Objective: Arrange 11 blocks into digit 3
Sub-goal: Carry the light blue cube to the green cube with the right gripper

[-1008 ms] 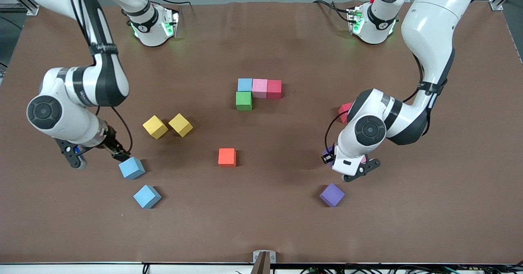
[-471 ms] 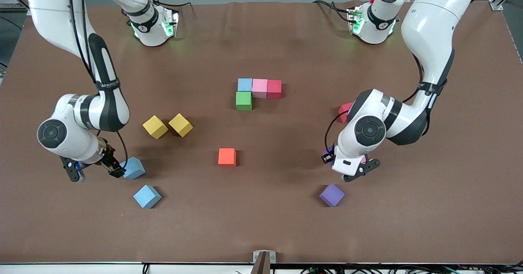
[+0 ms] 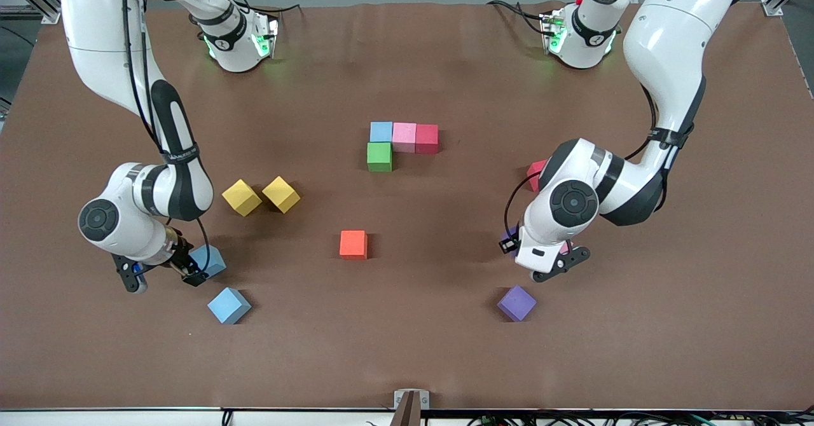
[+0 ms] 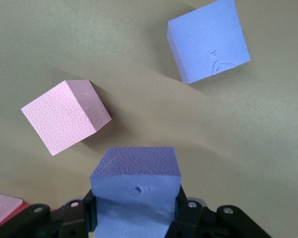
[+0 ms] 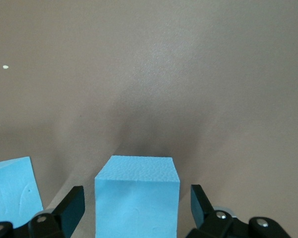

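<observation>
The 11 blocks are only partly assembled: a light blue (image 3: 381,131), a pink (image 3: 404,137) and a red cube (image 3: 427,138) touch in a row at mid-table, with a green cube (image 3: 379,157) against the blue one on the side nearer the front camera. I judge this the start of the digit 3, with seven blocks outstanding.

Right gripper (image 5: 134,208) is down at the table toward the right arm's end, fingers spread with a gap on each side of a light blue block (image 5: 137,193) that sits squarely between them. This gripper holds nothing yet. A second light blue block (image 3: 228,305) lies close by, nearer the front camera, clear of the fingers. Two yellow cubes (image 3: 261,196) lie between this spot and the figure; I expect any carry toward the figure to need to pass over or around them.

Left gripper (image 4: 134,210) is closed on a purple block (image 4: 135,191), raised over the table toward the left arm's end. Below it lie a pink block (image 4: 64,116) and another purple block (image 4: 208,39), well apart. A red block (image 3: 536,173) shows partly past the left arm.

An orange block (image 3: 353,244) lies alone, nearer the front camera than the figure.
</observation>
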`<action>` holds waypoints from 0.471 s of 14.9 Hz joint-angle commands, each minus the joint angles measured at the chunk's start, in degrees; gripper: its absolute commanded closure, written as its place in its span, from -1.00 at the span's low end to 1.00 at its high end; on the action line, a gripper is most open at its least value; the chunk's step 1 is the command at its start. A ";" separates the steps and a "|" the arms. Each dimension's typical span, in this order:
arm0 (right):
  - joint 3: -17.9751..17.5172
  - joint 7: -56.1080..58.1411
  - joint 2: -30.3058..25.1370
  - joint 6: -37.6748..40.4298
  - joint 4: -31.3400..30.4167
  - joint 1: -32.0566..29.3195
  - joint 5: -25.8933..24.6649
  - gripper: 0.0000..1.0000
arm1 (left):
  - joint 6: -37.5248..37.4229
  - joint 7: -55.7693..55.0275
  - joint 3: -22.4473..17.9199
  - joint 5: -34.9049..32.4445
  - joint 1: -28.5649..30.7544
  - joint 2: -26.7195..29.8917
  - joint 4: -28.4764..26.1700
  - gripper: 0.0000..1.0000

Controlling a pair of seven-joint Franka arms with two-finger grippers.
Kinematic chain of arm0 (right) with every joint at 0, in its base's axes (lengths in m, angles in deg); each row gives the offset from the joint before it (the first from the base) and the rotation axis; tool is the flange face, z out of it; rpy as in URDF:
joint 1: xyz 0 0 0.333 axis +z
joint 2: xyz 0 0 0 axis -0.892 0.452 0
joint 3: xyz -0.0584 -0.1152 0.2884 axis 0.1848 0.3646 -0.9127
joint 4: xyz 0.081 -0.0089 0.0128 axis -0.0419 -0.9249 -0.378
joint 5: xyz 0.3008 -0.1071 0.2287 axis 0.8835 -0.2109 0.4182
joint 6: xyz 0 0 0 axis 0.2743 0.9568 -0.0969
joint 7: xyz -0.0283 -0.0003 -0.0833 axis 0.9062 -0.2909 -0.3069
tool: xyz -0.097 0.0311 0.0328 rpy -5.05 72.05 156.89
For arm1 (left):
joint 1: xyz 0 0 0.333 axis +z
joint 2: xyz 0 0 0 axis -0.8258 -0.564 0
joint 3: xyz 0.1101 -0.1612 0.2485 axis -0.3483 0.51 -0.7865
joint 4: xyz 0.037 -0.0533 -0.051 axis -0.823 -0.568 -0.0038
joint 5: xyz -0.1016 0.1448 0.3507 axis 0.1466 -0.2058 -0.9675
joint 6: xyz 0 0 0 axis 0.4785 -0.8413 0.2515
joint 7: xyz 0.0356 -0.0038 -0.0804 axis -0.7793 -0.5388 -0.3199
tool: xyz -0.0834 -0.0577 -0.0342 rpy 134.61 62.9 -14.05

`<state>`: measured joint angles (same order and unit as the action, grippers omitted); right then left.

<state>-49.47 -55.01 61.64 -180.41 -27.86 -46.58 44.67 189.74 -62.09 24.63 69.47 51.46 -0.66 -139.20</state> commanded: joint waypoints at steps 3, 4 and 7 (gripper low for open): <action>-0.75 6.21 0.19 0.41 0.67 -0.73 1.42 0.29 | -0.76 0.96 -0.01 -0.06 -0.01 0.22 0.12 0.11; -0.75 6.40 0.19 0.58 0.58 -0.73 1.42 0.58 | -0.76 0.96 -0.01 -0.06 -0.01 0.22 0.20 0.11; -0.75 12.43 0.01 1.46 0.49 -0.38 1.33 0.97 | -0.76 0.96 -0.01 -0.06 -0.10 0.22 0.11 0.11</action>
<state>-49.66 -47.70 61.58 -179.92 -27.48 -46.59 44.78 189.74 -62.09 24.62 69.47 51.44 -0.66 -139.20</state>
